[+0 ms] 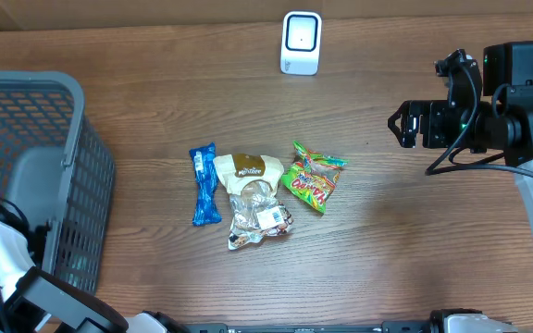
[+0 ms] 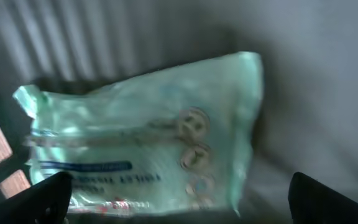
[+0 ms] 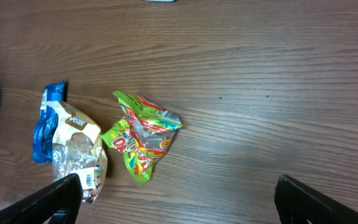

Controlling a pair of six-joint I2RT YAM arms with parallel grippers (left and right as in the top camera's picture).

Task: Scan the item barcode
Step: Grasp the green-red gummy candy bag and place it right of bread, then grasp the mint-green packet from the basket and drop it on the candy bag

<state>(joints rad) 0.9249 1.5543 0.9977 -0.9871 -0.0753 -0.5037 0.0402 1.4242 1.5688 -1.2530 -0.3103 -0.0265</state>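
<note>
**Mia:** What were the left jaws doing?

**Tom:** They were spread wide and held nothing. Their dark fingertips [image 2: 42,196] sat in the two bottom corners of the left wrist view. A pale green packet [image 2: 148,130] lay just past them, inside the grey basket [image 1: 86,185]. It was blurry, so I could not tell if a tip touched it.

**Mia:** And the right jaws?

**Tom:** They were wide apart too, and empty. They hung over the bare table [image 1: 415,240], to the right of the snacks, and touched nothing.

**Mia:** What did the packets look like?

**Tom:** The pale green one was flat, soft, shiny plastic with a blue stripe. Three more lay in the middle of the table. There was a long blue wrapper [image 1: 204,185]. Touching it was a crinkly gold bag [image 1: 253,199] with a see-through part and a white label [image 1: 271,217]. A crumpled green bag [image 1: 314,176] lay just beside the gold one.

**Mia:** Where was the scanner?

**Tom:** The white scanner [image 1: 301,42] was a small box with round corners. It stood near the far edge, well apart from the snacks.

**Mia:** Was there room to move?

**Tom:** Yes. The table was brown wood with streaky lines, and open wood lay all round the three snacks. The basket had walls full of holes and took up the left edge.
</note>
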